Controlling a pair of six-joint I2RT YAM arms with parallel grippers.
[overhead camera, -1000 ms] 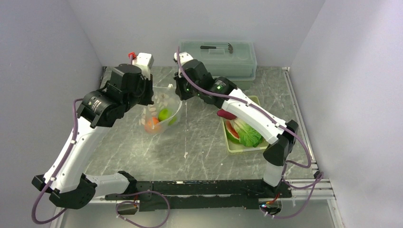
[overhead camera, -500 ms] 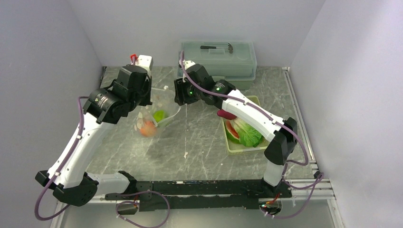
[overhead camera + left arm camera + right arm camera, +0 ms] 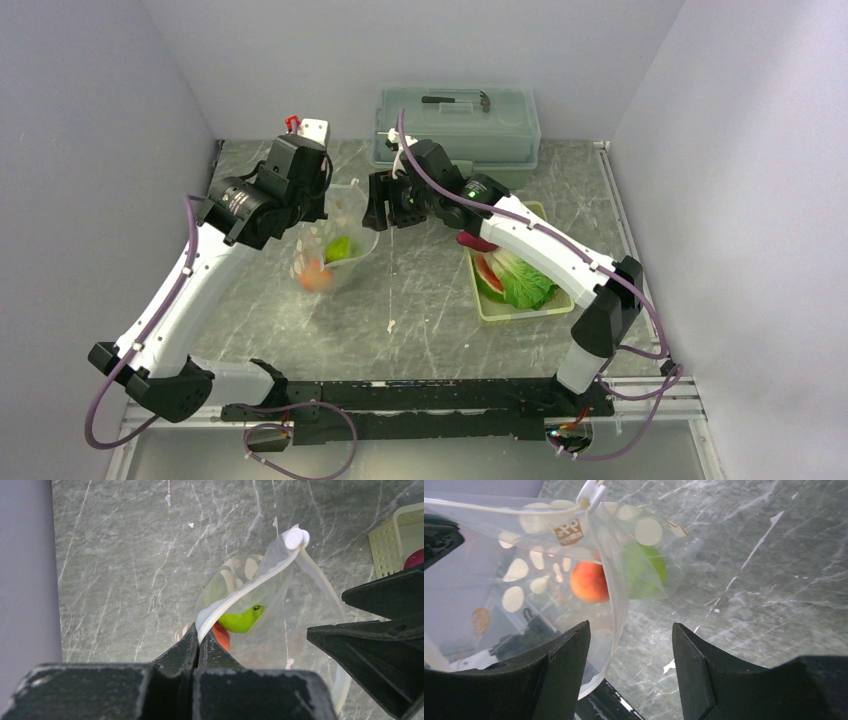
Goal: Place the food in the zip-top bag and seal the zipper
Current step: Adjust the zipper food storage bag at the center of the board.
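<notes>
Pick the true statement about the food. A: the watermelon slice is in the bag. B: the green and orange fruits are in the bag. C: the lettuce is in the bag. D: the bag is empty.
B: the green fruit and orange fruit show through the bag; lettuce and watermelon slice lie in the tray.

One bag (image 3: pixel 365 215) with two fruits (image 3: pixel 343 247), one tray (image 3: pixel 505 316) with three foods (image 3: pixel 520 280), one lidded box (image 3: pixel 460 125).

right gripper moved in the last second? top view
Yes. The right gripper has shifted slightly toward the near edge, away from the lidded box, and its jaws have opened.
</notes>
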